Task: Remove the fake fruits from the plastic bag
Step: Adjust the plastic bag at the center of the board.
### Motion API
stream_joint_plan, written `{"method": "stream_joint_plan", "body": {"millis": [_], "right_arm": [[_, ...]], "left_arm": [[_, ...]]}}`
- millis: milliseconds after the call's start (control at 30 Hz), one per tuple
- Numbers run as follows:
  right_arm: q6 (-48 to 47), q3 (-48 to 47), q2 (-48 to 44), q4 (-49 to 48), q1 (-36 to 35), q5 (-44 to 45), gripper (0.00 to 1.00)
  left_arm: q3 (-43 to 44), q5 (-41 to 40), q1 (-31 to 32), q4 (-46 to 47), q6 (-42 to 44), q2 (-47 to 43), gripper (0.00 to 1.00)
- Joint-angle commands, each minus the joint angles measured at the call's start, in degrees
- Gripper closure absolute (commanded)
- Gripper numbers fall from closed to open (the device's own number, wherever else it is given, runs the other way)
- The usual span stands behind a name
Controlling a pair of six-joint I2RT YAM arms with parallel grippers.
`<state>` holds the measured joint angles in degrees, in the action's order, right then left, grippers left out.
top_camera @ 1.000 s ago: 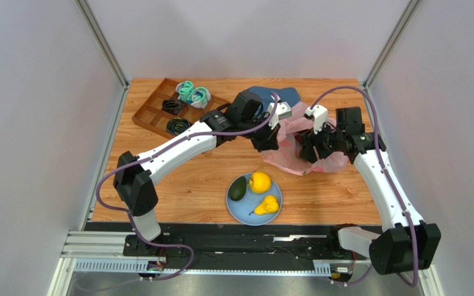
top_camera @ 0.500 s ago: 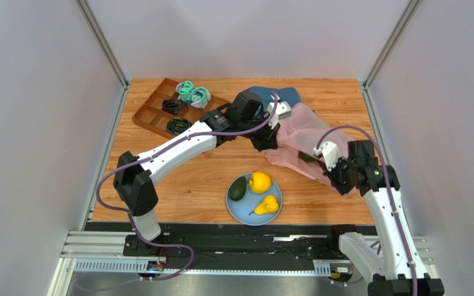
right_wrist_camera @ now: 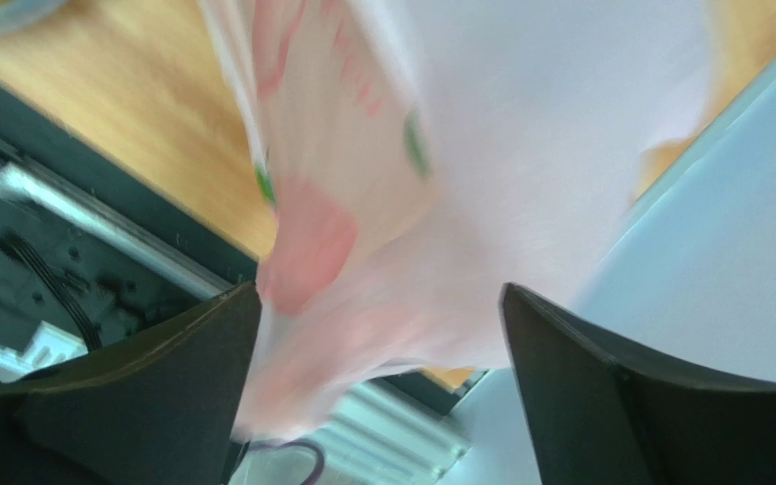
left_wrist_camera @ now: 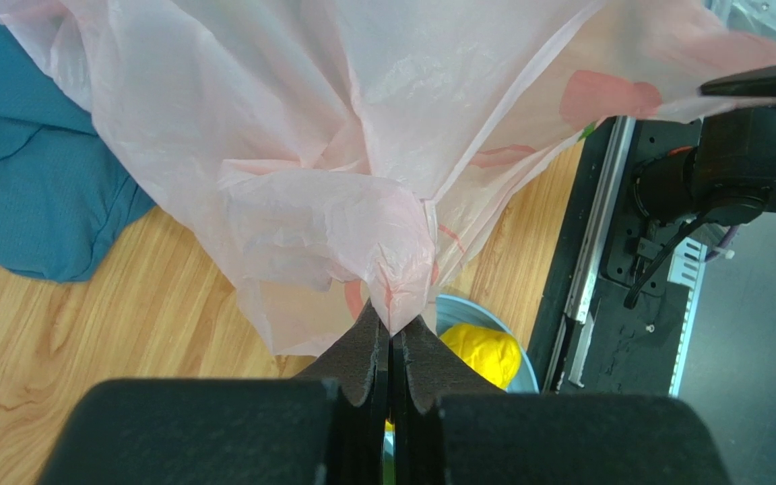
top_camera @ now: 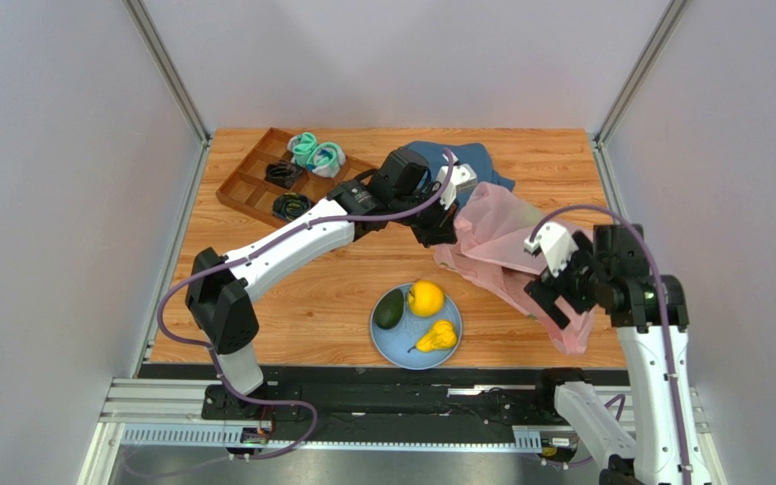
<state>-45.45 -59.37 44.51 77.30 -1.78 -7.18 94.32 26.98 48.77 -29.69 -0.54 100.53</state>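
Plastic bag (top_camera: pixel 498 240) — thin, limp, slippery film — held stretched beyond and right of plate (top_camera: pixel 402 349). Bunched fold pinched by left gripper (left_wrist_camera: pixel 390 338); right gripper (right_wrist_camera: pixel 382 293) spread, film draped between, view blurred. Grip judged best taken at gathered folds.

Tally by kind, tabletop
One avocado (top_camera: pixel 389 309), one citrus (top_camera: pixel 424 299), one pear (top_camera: pixel 438 336); one plate (top_camera: pixel 398 350); one pink bag (top_camera: pixel 493 232); one blue cloth (top_camera: pixel 483 158); one tray (top_camera: pixel 245 182); two teal socks (top_camera: pixel 316 154); two dark rolls (top_camera: pixel 283 174)
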Motion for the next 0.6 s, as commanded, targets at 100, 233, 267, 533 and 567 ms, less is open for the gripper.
{"method": "stream_joint_plan", "body": {"millis": [100,233,267,533,567], "right_arm": [[-0.3,-22.5,11.6,4.3,-0.1,-16.9,0.00],[1.9,-25.7,15.1,2.0,-0.9,-24.0,0.12],[1.9,-24.6,15.4,1.7,-2.8,-25.0,0.22],[0.3,-17.6,18.0,-2.2,-15.5,-24.3,0.72],[-0.3,-16.8,18.6,-2.2,-15.7,-24.2,0.74]], "left_arm": [[1.9,1.0,0.3,1.7,-0.6,-1.0,1.00],[1.8,-1.7,0.3,1.4,-1.0,-1.7,1.00],[1.9,-2.0,0.3,1.4,-0.6,-1.8,1.00],[4.6,-2.9,-0.7,-0.6,0.4,-0.2,1.00],[4.8,-3.2,-0.8,-0.7,0.4,-0.4,1.00]]}}
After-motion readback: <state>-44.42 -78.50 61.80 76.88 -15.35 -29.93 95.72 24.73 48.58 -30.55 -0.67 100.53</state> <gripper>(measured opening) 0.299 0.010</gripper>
